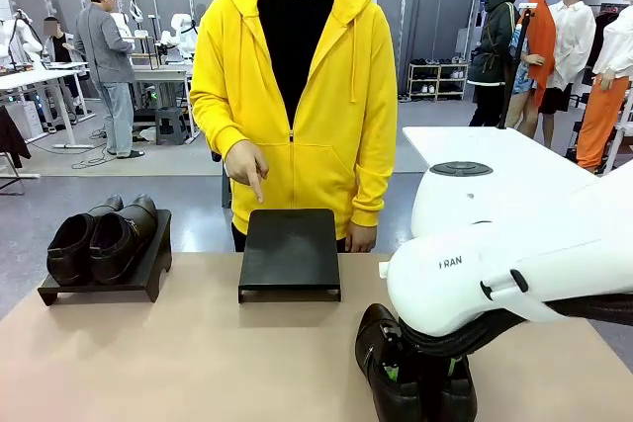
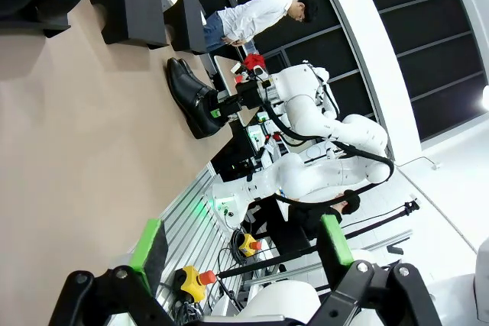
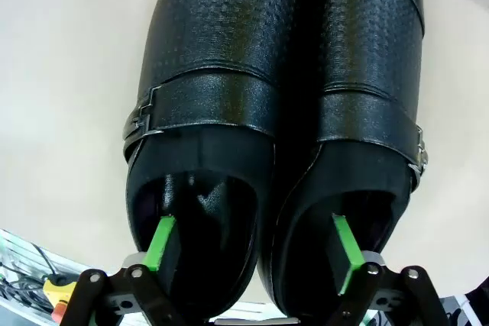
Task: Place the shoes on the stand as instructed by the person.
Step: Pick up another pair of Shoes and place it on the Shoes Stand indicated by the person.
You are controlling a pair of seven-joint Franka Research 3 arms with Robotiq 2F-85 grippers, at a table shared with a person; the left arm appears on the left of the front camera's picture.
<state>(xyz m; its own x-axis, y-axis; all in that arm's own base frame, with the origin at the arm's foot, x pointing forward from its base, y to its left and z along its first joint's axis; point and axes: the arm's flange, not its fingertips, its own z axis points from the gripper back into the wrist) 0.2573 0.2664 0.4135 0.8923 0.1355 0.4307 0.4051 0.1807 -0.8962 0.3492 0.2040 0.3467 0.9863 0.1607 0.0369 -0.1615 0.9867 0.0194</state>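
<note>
1 pair of shoes (image 1: 379,348) lay on the table (image 1: 198,363) at the robot's edge. The right gripper (image 3: 252,221) was spread wide, 1 finger inside each shoe, not pinching. Beyond, the person's hand (image 1: 245,163) pointed at the middle stand (image 1: 290,249). The left gripper (image 2: 241,223) hung released, holding nothing.

Right arm (image 1: 495,264) hides part of near shoes (image 1: 380,368).

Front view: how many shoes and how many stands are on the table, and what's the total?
Shoes: 4 (left pair, near pair)
Stands: 2 (left stand, middle stand)
Total: 6
</note>
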